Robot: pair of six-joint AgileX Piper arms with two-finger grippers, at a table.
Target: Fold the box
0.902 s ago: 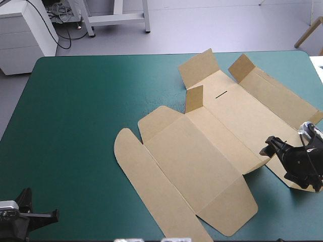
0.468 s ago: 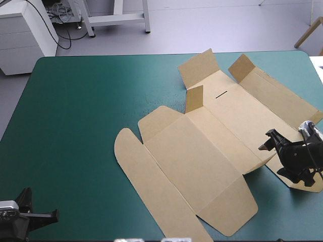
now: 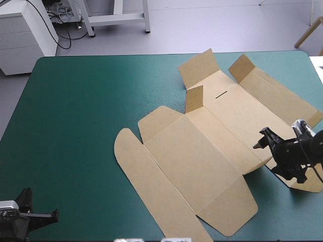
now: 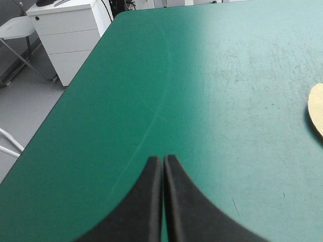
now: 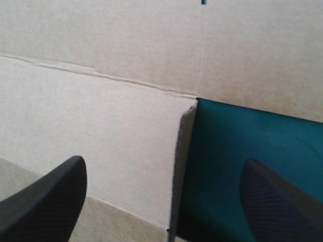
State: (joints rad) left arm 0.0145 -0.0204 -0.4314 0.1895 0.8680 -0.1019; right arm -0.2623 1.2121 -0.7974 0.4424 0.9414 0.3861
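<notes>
The brown box [image 3: 212, 146] lies as a flat cut sheet across the middle and right of the teal-green table. Three short flaps [image 3: 196, 69] stand up at its far end. My right gripper [image 3: 261, 139] hangs open over the sheet's right side, near a notch in the board. In the right wrist view its fingers stand wide apart [image 5: 161, 169], with a cut corner of the box [image 5: 182, 132] and bare cover [image 5: 252, 146] between them. My left gripper [image 3: 48, 215] rests shut at the table's near left corner [image 4: 162, 162], far from the box. Only a rounded flap's edge [image 4: 317, 115] shows there.
The table's left half [image 3: 86, 126] is bare teal-green cover. A white drawer cabinet [image 3: 25, 35] stands on the floor beyond the far left corner, also seen ahead of the left gripper as a cabinet [image 4: 65, 30].
My right gripper has moved a little toward the table's far side and inward over the box's right part. The left gripper and the box have not moved.
</notes>
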